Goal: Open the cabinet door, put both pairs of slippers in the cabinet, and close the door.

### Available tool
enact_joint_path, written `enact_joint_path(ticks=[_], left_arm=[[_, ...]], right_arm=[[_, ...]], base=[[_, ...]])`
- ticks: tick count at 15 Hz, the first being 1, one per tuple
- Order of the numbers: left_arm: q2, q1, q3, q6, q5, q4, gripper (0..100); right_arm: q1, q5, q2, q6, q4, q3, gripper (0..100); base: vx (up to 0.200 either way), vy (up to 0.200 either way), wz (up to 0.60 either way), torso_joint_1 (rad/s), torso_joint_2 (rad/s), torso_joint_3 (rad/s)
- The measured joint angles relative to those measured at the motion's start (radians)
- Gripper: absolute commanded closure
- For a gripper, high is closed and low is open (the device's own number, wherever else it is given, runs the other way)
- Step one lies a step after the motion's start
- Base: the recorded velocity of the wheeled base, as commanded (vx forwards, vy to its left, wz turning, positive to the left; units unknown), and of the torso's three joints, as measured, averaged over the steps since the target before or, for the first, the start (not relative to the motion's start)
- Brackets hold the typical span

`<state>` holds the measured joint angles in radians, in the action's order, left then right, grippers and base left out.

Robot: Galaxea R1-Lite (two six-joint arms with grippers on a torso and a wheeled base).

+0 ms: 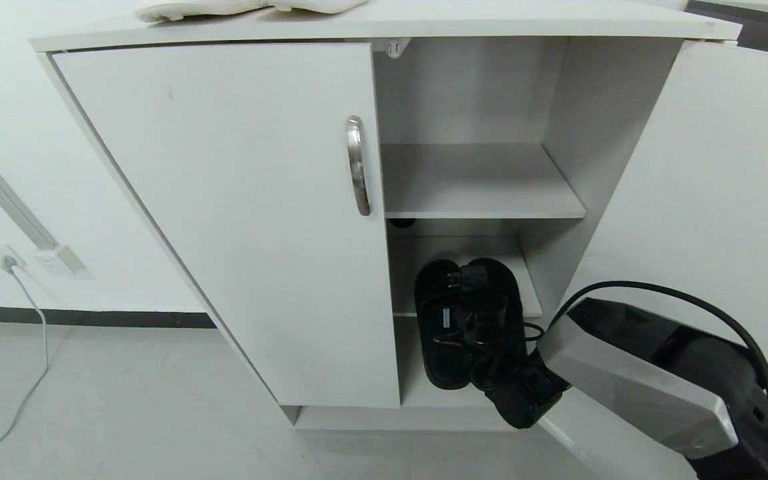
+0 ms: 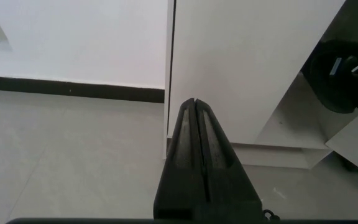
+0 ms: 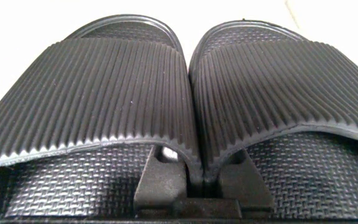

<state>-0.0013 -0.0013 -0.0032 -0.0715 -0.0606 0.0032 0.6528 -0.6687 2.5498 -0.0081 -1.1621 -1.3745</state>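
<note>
Right arm (image 1: pixel 631 387): silver-grey shell panel over black housing; thick black cable (image 1: pixel 657 288) arcs above it. Left end effector (image 2: pixel 194 106): matte black, tapered, centre seam.

A white cabinet (image 1: pixel 464 20) is seen with its left door (image 1: pixel 224 200) shut, a metal handle (image 1: pixel 357 167) at its inner edge, and its right door (image 1: pixel 711 187) swung wide open. A pair of black slippers (image 1: pixel 467 320), ribbed across the straps, is held side by side and touching. It sits low in the open right half, across the front edge of the lower shelf (image 1: pixel 403 280), and is pinched at the inner sides by the right tool (image 3: pixel 199 177).
</note>
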Motion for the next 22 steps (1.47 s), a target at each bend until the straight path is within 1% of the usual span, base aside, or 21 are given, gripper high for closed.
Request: enact_joint_path(ticks=[5, 6, 8, 12, 14, 17, 22], left_arm=[[0.000, 0.000, 0.000, -0.003, -0.001, 0.000, 100], [0.000, 0.000, 0.000, -0.003, -0.002, 0.000, 100], [0.000, 0.001, 0.000, -0.003, -0.003, 0.000, 100], [0.000, 0.001, 0.000, -0.003, -0.003, 0.000, 100], [0.000, 0.001, 0.000, -0.003, -0.003, 0.000, 100], [0.000, 0.001, 0.000, -0.003, -0.005, 0.000, 100], [0.000, 0.000, 0.000, -0.004, -0.005, 0.000, 100]], right_arm=[[-0.042, 0.013, 0.058, 0.001, 0.192, -0.247, 100], [-0.054, 0.033, 0.066, 0.003, 0.230, -0.281, 100], [-0.063, 0.053, 0.079, 0.004, 0.261, -0.327, 100], [-0.091, 0.067, 0.119, 0.006, 0.351, -0.492, 100], [-0.101, 0.073, 0.139, 0.008, 0.418, -0.575, 100], [-0.115, 0.081, 0.166, 0.010, 0.485, -0.619, 100], [-0.131, 0.097, 0.179, 0.010, 0.479, -0.625, 100]], base=[[0.000, 0.000, 0.00, 0.000, 0.00, 0.000], [0.000, 0.000, 0.00, 0.000, 0.00, 0.000], [0.000, 0.000, 0.00, 0.000, 0.00, 0.000], [0.000, 0.000, 0.00, 0.000, 0.00, 0.000], [0.000, 0.000, 0.00, 0.000, 0.00, 0.000], [0.000, 0.000, 0.00, 0.000, 0.00, 0.000], [0.000, 0.000, 0.00, 0.000, 0.00, 0.000]])
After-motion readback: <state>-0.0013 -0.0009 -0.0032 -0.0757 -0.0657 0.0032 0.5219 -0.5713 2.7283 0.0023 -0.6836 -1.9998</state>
